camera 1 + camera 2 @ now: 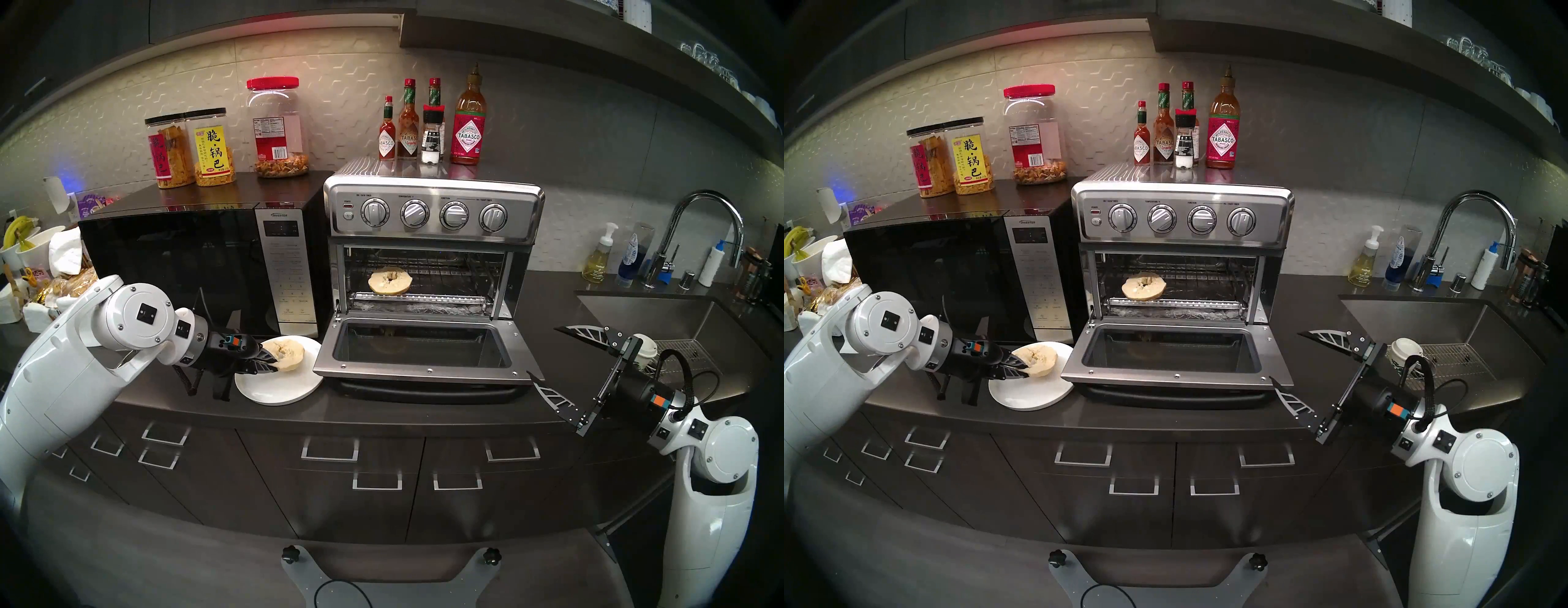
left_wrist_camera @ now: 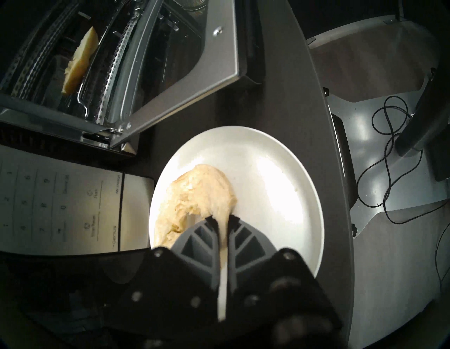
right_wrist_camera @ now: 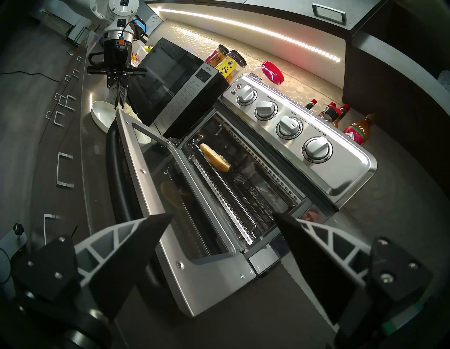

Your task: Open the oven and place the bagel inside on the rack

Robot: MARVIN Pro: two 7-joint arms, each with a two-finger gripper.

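Observation:
The stainless steel oven (image 1: 432, 212) stands with its glass door (image 1: 420, 352) folded down flat. One pale bagel half (image 1: 389, 280) lies on the wire rack (image 1: 454, 276) inside, toward the left; it also shows in the right wrist view (image 3: 215, 157). The other bagel half (image 1: 288, 351) is over the white plate (image 1: 280, 392), left of the door. My left gripper (image 1: 271, 363) is shut on its near edge, as the left wrist view (image 2: 221, 219) shows, and the half (image 2: 194, 195) is tilted. My right gripper (image 1: 542, 350) is open and empty by the door's right front corner.
A black microwave (image 1: 191, 263) stands right behind the plate, with snack jars on top. Sauce bottles (image 1: 428, 123) stand on the oven. A foil-lined tray (image 1: 420, 303) sits under the rack. A sink (image 1: 679, 331) with a faucet and soap bottles is at the right.

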